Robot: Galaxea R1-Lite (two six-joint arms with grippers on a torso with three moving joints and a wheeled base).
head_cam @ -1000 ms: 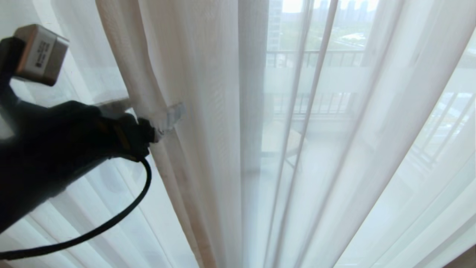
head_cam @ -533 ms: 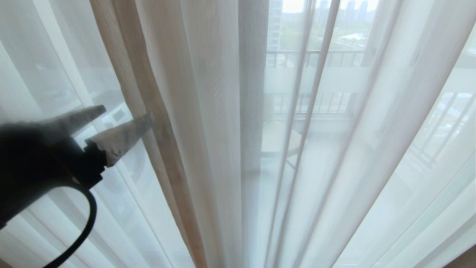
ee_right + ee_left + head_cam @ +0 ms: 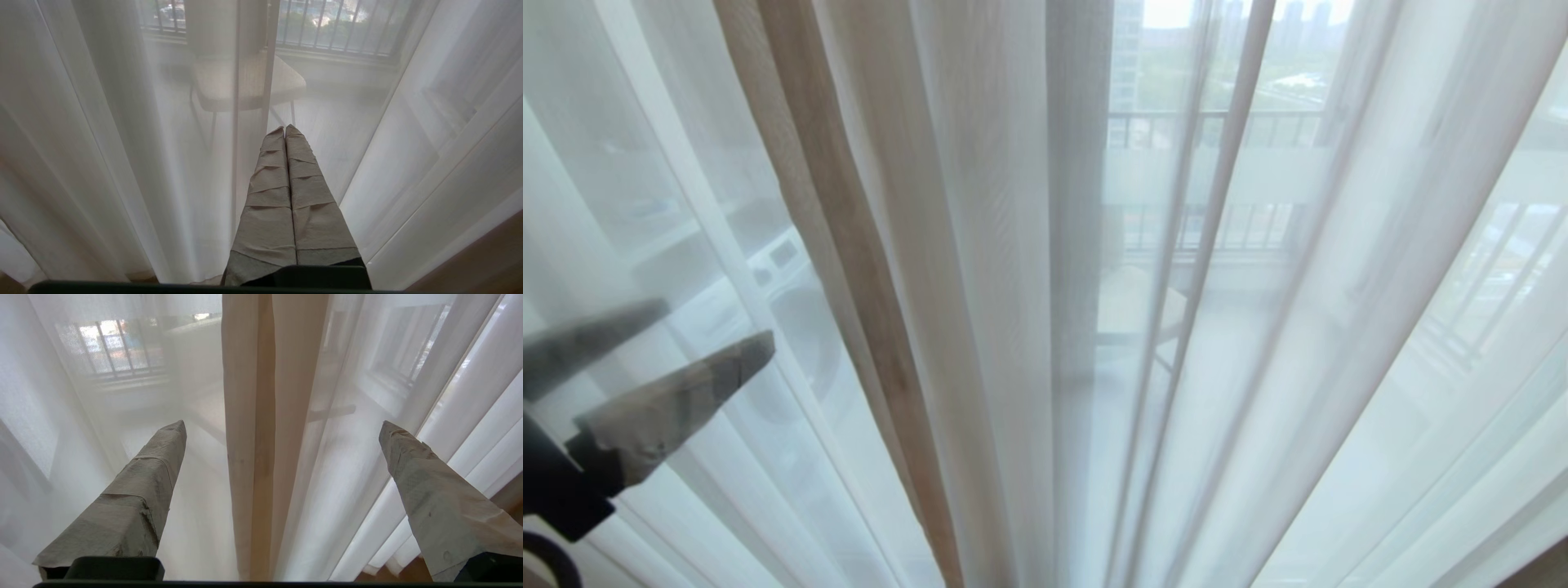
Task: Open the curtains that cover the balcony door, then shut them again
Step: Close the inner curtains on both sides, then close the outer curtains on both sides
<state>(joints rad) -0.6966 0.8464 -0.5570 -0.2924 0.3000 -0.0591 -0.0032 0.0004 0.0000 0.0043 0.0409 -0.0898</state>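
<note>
Sheer white curtains (image 3: 1029,327) hang in long folds straight ahead, covering the balcony door; a railing (image 3: 1217,122) and a chair (image 3: 245,81) show dimly through them. Such cloth looks light, limp and slippery, so it would likely slide unless pinched at the denser beige hem fold (image 3: 261,437). Left gripper (image 3: 282,428) hangs low at the left with its taped fingers (image 3: 135,506) spread wide, straddling that fold without touching. Right gripper (image 3: 284,130) is parked, fingers pressed together on nothing.

Left gripper (image 3: 282,426) fingers (image 3: 143,490) spread wide, empty; beige fold of curtains (image 3: 261,416) between, untouched.
</note>
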